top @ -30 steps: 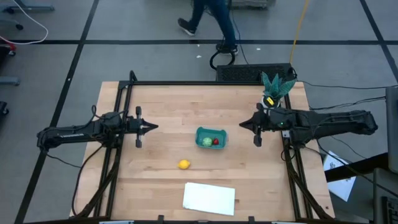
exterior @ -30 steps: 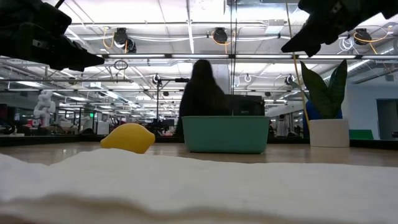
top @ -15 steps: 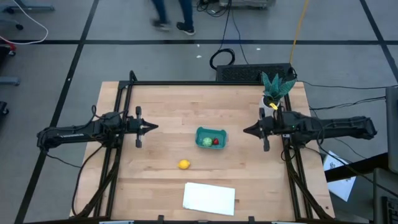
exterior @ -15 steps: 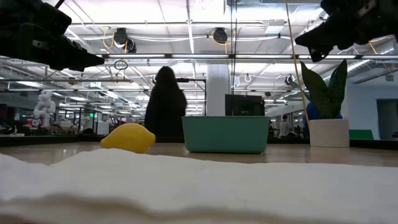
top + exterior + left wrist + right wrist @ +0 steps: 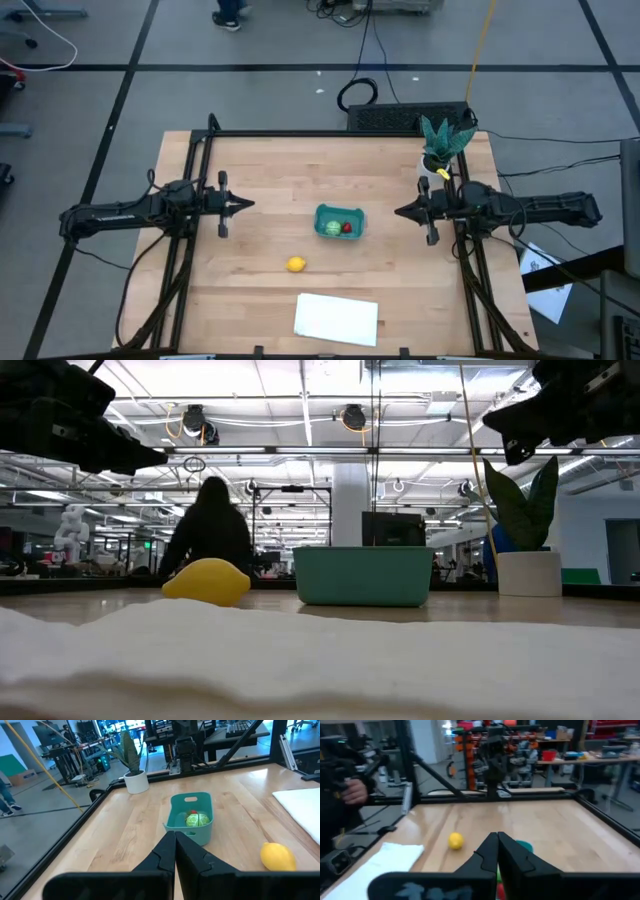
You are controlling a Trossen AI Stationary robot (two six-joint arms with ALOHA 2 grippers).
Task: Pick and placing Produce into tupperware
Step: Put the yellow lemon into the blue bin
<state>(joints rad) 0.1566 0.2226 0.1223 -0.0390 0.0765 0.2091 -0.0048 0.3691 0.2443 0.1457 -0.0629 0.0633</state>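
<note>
Teal tub (image 5: 339, 221) mid-worktop holds ball (image 5: 331, 228) and strawberry (image 5: 347, 228), hidden in low view; lemon (image 5: 295, 264) outside. Left gripper (image 5: 250, 204) and right gripper (image 5: 398, 212) pinched together, empty.

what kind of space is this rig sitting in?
Probably a robotics lab or workshop: a wooden table in a black frame on a grey taped floor, equipment racks and workbenches beyond, ceiling strip lights, and a person walking behind.

In the low view the tupperware (image 5: 364, 575) wall hides its contents; the right wrist view shows its edge (image 5: 526, 846) and parts of the contents.
</note>
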